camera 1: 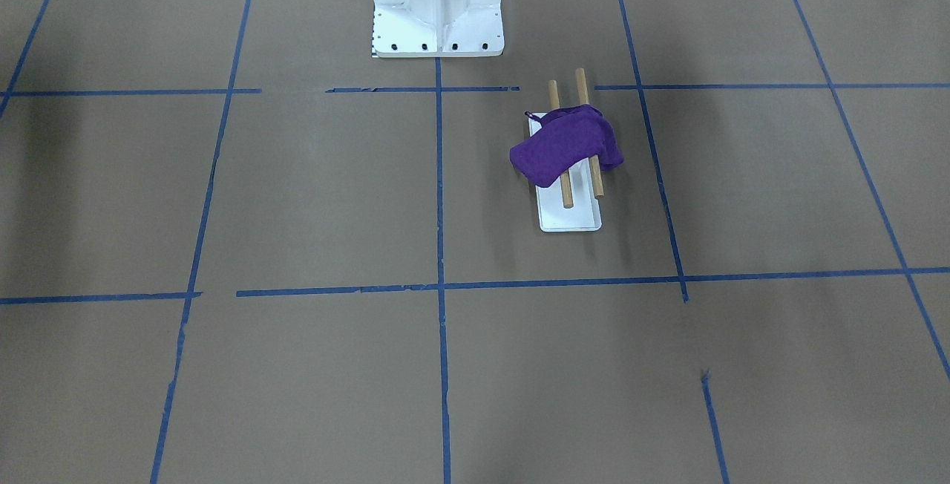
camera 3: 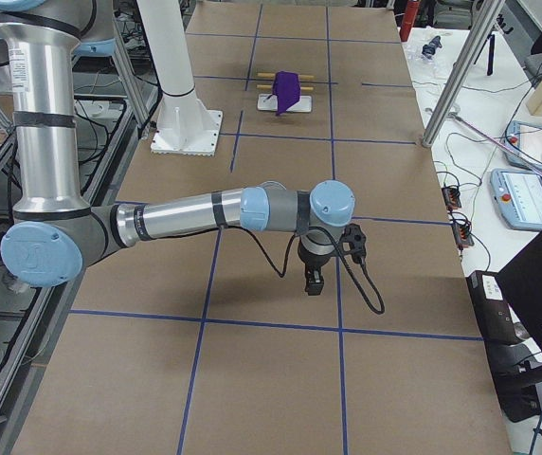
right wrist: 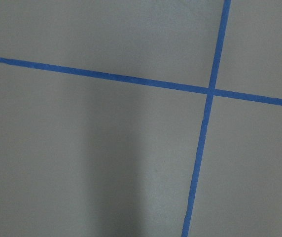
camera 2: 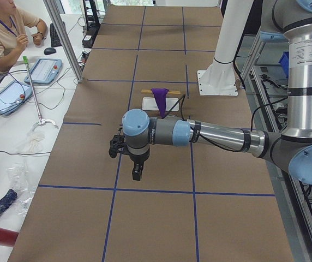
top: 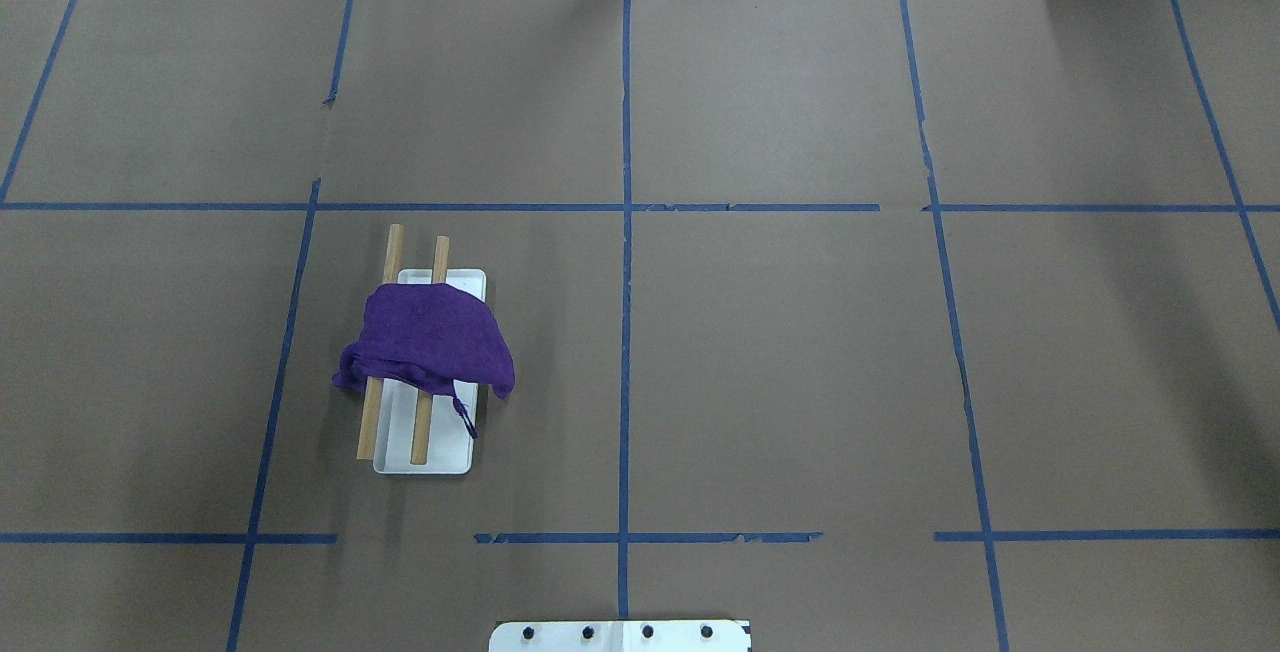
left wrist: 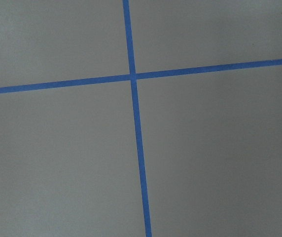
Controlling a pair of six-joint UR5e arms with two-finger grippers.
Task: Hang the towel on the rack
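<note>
Basically done. Front view: towel (camera 1: 565, 150) draped over both dowels (camera 1: 566, 191) of rack (camera 1: 571, 217), table (camera 1: 297, 194) right half. Overhead: bunched, loop dangling. Side views: left pincer (camera 2: 137, 174) and right pincer (camera 3: 314, 284) hover well apart from the rack; can't tell if released or clenched. Next: probably just verify the hang.

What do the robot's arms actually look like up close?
The left arm and right arm match: shiny silver tubes, grey rounded joints with light-blue caps. The left gripper and right gripper are small and black, each trailed by a loose black cable.
</note>
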